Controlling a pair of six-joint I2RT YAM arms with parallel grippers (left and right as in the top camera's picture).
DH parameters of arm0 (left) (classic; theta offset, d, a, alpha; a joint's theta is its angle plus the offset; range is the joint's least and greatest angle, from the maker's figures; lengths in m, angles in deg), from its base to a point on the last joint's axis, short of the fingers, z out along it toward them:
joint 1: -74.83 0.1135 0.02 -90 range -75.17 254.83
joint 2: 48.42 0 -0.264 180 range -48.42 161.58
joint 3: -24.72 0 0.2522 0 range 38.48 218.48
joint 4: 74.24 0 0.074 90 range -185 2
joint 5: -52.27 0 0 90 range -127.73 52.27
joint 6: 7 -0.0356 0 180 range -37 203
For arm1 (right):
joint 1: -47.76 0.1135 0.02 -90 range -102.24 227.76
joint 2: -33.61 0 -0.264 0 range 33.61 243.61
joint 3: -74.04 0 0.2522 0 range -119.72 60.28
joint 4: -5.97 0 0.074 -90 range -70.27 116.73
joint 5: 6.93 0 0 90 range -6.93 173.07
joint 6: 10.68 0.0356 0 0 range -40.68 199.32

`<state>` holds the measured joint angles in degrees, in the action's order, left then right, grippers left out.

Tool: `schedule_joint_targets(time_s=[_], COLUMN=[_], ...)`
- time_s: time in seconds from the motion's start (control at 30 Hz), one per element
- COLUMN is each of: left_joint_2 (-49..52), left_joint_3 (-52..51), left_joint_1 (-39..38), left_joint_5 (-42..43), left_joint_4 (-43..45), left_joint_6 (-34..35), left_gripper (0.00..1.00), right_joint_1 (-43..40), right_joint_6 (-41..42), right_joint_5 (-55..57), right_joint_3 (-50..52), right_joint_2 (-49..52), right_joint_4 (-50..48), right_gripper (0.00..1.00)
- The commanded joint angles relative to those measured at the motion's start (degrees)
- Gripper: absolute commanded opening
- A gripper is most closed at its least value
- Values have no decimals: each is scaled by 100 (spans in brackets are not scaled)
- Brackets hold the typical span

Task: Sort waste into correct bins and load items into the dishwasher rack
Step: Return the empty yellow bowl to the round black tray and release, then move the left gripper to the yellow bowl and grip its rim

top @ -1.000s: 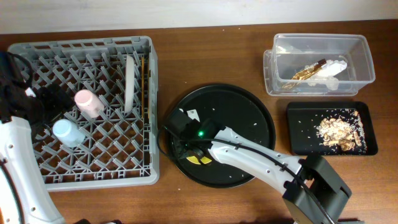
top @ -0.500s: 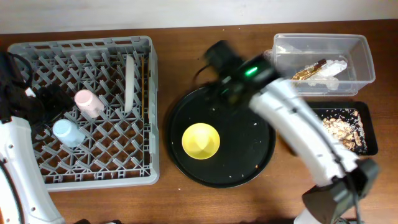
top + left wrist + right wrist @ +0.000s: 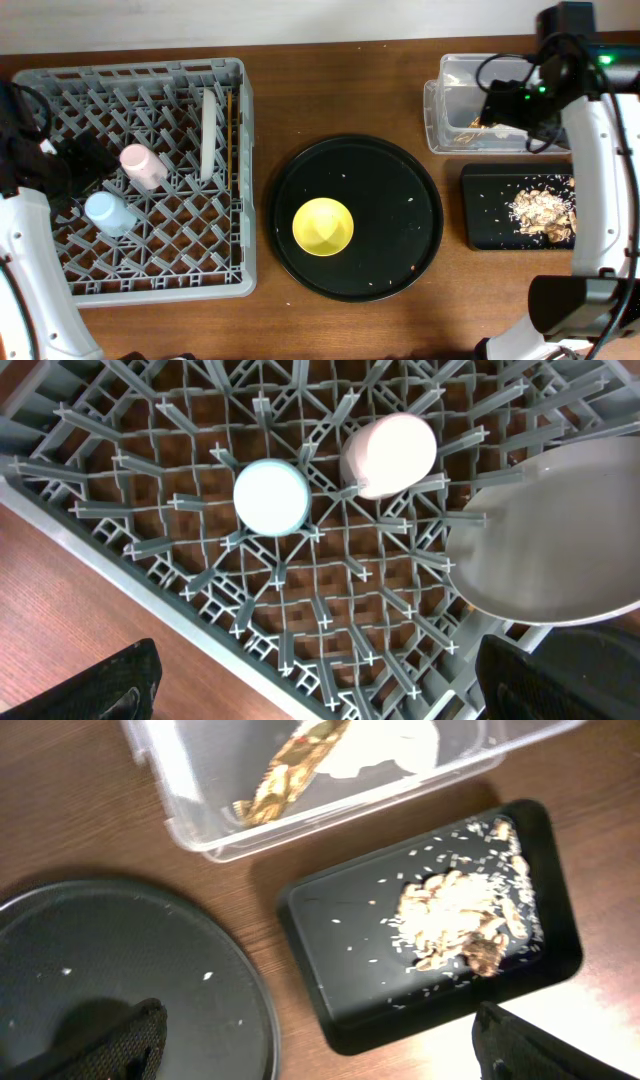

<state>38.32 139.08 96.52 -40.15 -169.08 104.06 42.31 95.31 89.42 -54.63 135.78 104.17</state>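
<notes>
The grey dishwasher rack (image 3: 130, 270) holds the pink cup (image 3: 143, 165), the light blue cup (image 3: 108, 212), the upright grey plate (image 3: 208, 135) and the chopsticks (image 3: 233, 130). My left gripper (image 3: 62, 165) hangs open and empty over the rack's left edge; its view shows the blue cup (image 3: 271, 497), pink cup (image 3: 390, 453) and plate (image 3: 560, 540). The yellow bowl (image 3: 322, 226) sits on the round black tray (image 3: 400, 180). My right gripper (image 3: 508, 105) is open and empty above the clear tub (image 3: 190, 790), which holds the foil wrapper (image 3: 285, 770) and napkin (image 3: 390, 740). Food scraps (image 3: 455, 910) lie in the shallow black tray (image 3: 340, 940).
The round tray (image 3: 120, 960) carries a few white crumbs. Bare wooden table runs between the rack, the round tray and the bins. The right arm's base (image 3: 570, 305) stands at the front right.
My right arm has swung from over the yellow bowl up and to the right, to above the clear tub. The bowl stays uncovered on the round tray. The left arm has not moved.
</notes>
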Motion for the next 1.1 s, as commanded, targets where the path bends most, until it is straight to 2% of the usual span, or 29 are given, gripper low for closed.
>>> schedule_joint_targets(time_s=[0.0, 0.1, 0.17, 0.3, 0.37, 0.4, 0.53, 0.7, 0.77, 0.87, 1.07], left_joint_2=[-7, -7, -7, -4, -4, -4, -4, -2, 46, 120, 155], left_joint_3=[-11, -11, -11, -17, -17, -17, -55, -466, -839, -1331, -1832], left_joint_1=[-17, -17, -17, -39, -234, -378, -1368, -3241, -4094, -4909, -5788], left_joint_5=[-39, -37, 382, 2284, 3244, 3442, 3401, 2417, 1941, 1843, 1862], left_joint_4=[24, 24, -22, -317, -369, -413, -660, -424, -44, 649, 1543], left_joint_6=[79, 79, 81, 35, -439, -625, -925, -909, -695, -634, -540], left_gripper=[99, 99, 99, 99, 99, 99, 99, 98, 99, 99, 99], right_joint_1=[-254, -328, -323, -319, -319, -319, -319, -319, -319, -319, -319], right_joint_6=[-52, -52, -52, -52, -55, -52, -55, -55, -55, -55, -55], right_joint_5=[-52, -52, -52, -52, -52, -52, -52, -52, -52, -52, -52], right_joint_3=[-76, -76, -76, -76, -76, -76, -76, -76, -76, -76, -76], right_joint_2=[-52, -52, -52, -52, -52, -52, -52, -52, -52, -52, -52], right_joint_4=[20, 22, 22, 22, 20, 20, 20, 20, 20, 20, 22], right_gripper=[99, 99, 99, 99, 99, 99, 99, 99, 99, 99, 99])
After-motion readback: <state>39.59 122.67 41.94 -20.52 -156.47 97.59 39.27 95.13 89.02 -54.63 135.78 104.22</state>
